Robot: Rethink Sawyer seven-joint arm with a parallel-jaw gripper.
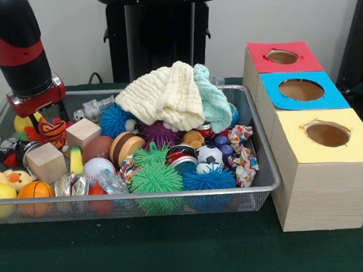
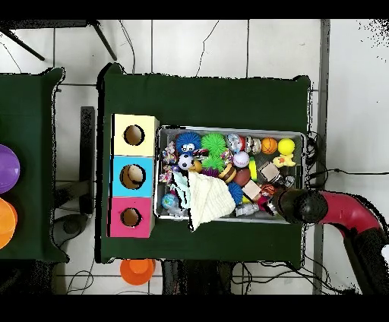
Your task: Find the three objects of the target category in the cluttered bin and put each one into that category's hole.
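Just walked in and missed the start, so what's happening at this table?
A red and black robot arm reaches down into one end of a wire mesh bin packed with toys: balls, wooden blocks, spiky rubber balls and a pale yellow cloth heaped on top. Its hand sits low by a tiger toy; a grip can't be made out. Beside the bin stands a wooden box with red, blue and yellow holes.

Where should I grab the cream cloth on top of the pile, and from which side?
Judging by its pose, pinch the cream cloth at its raised, bunched crest, coming straight down from above. It drapes loosely over the toys in the wire bin, so its edges offer no firm sides.
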